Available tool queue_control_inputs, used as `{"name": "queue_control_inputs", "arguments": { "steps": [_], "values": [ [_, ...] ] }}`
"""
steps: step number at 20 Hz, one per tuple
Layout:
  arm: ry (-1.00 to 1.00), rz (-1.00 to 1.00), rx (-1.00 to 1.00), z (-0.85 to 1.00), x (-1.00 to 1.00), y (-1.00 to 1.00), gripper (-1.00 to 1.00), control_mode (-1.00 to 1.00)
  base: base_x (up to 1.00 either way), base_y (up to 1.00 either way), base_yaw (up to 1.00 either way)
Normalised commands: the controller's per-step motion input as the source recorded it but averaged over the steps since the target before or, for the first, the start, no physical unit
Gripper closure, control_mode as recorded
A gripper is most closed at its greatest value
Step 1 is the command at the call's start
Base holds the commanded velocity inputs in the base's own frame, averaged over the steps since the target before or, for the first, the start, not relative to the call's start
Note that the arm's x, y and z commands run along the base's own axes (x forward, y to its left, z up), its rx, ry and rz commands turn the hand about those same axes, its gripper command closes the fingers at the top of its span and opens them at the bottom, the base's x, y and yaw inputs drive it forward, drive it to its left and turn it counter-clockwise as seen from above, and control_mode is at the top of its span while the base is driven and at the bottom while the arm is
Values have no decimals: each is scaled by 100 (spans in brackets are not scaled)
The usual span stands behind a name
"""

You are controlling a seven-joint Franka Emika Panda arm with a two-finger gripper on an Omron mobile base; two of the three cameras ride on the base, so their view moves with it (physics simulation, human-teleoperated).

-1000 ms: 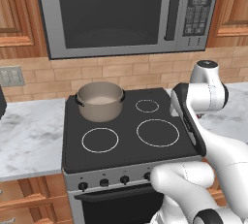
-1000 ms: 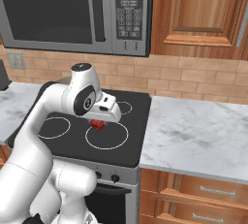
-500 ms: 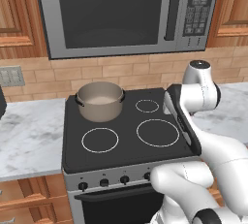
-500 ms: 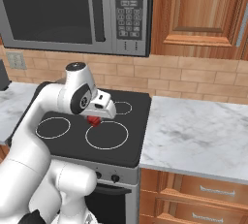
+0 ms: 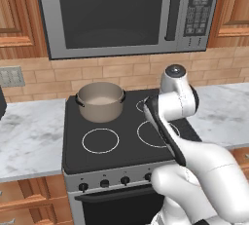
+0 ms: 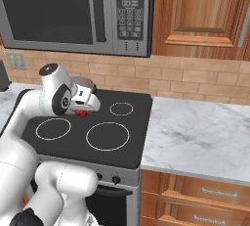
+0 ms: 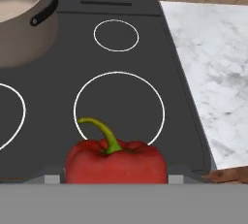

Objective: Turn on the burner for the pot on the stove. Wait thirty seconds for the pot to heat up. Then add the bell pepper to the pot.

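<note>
The last step is being carried out: the small glossy red bell pepper (image 7: 116, 161) is apparently being held clamped in the claw (image 6: 83, 113) above the black glass stove (image 5: 129, 143), and is next to be carried over the wide beige-grey metal pot (image 5: 100, 101) at the back-left ring and released.

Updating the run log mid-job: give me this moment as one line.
phase: carrying | gripper: shut on bell pepper | position: above stove | pot: back-left burner, no pepper inside
</note>
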Motion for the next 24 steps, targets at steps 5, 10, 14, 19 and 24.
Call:
{"name": "queue_control_inputs", "arguments": {
  "steps": [5,10,14,19,24],
  "values": [
    [-10,4,3,4,-2,-12,100,-100,0,0,0],
    [12,2,25,16,29,-3,100,-100,0,0,0],
    [5,0,6,43,3,4,100,-100,0,0,0],
    [-9,0,-2,29,0,71,100,-100,0,0,0],
    [-9,0,-4,13,3,88,100,-100,0,0,0]
  ]
}}
